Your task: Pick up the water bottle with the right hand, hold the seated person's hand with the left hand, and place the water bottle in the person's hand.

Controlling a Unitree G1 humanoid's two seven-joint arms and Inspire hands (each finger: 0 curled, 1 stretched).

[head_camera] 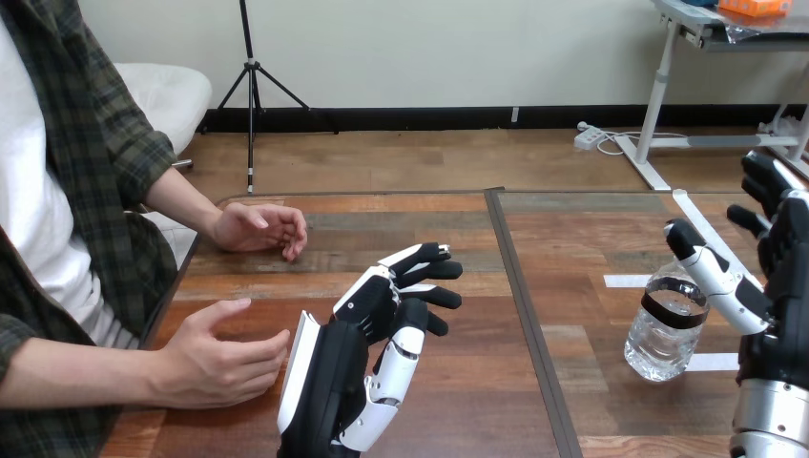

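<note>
Head view: right robot hand (775,281) sits wide open right beside the water bottle (668,329), thumb stretched over the bottle's top and the other fingers spread up and away behind it. Nothing is curled round the bottle. Can't tell if the thumb actually touches it. The bottle stands upright on the surface (591,239), to the inner side of that hand, between two white tape strips (625,281). Left robot hand (374,324) is open too, fingers relaxed and pointing inward, holding nothing. The person's near hand (224,361) lies just to its outer side, close but apart, palm turned toward it and fingers loosely bent. The person's far hand (259,229) rests further ahead of the left robot hand, well apart.

Risks, as a judgement: the thumb is high on the bottle, so a close from here could tip it or push it away instead of wrapping it. The bottle looks like thin clear plastic with some water in it, so it may squash or slip under a hard squeeze. On the left, closing before the person's near hand is properly inside the fingers would catch only fingertips or miss. If that hand isn't steadied first, the bottle could be let go over a loose palm and fall onto the surface.
</note>
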